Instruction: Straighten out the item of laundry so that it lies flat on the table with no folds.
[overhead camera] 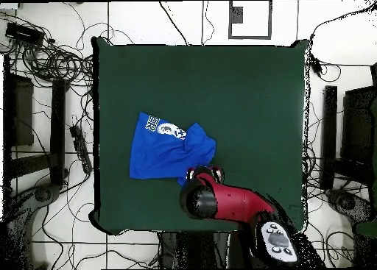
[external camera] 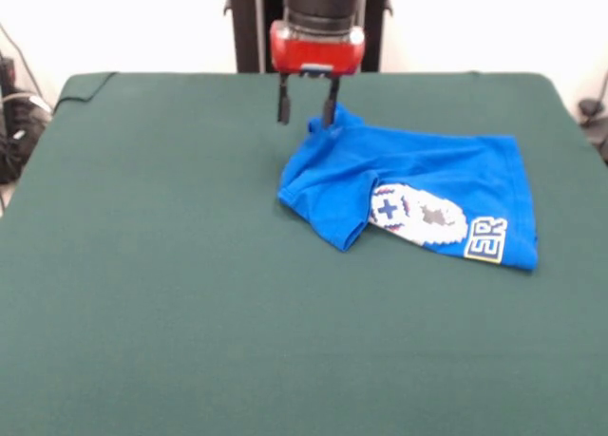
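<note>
Two dark fingers of the gripper (external camera: 306, 109) hang spread apart in the front view, one touching the blue T-shirt (external camera: 418, 194), which lies rumpled on the green table (external camera: 171, 265). Overhead, the red arm (overhead camera: 228, 201) hides those fingers; the shirt's folded edge shows.

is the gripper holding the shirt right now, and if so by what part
No. The gripper is open at the T-shirt's far raised corner; one finger meets the cloth there, the other is clear of it.
</note>
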